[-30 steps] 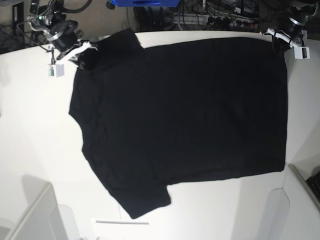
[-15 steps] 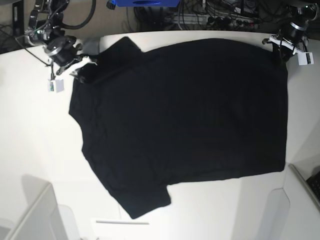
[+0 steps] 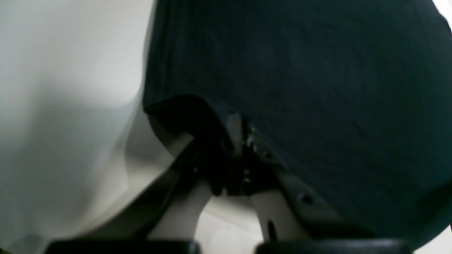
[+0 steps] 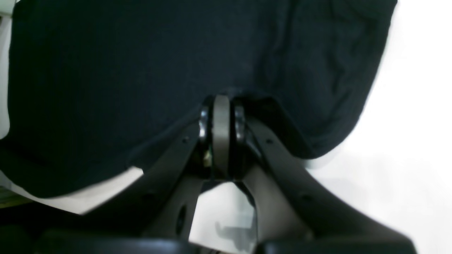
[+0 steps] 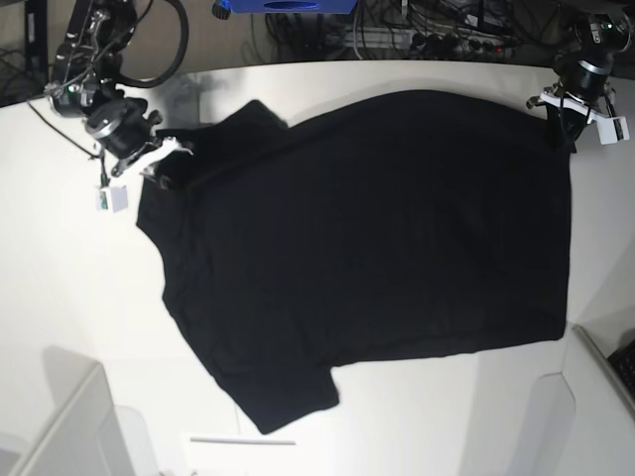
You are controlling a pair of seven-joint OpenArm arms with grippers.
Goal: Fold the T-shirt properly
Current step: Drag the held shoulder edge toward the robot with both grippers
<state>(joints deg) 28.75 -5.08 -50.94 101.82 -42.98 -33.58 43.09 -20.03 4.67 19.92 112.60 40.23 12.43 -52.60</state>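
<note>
The T-shirt [image 5: 367,248] lay spread plain side up across the white table [image 5: 60,288], one sleeve pointing toward the near edge. The right gripper [image 5: 157,159] was clamped on the cloth at the shoulder by the far sleeve, and the left gripper [image 5: 563,117] pinched the far hem corner, both edges lifted well off the table

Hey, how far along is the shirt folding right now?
Early. Done: the large black cloth T-shirt lies spread out on the white table, with its far edge held up and no fold in it. In hand: the right gripper is shut on the cloth near the shoulder, and the left gripper is shut on the hem corner, both along the far edge. Left: every fold, sleeves and body alike.
</note>
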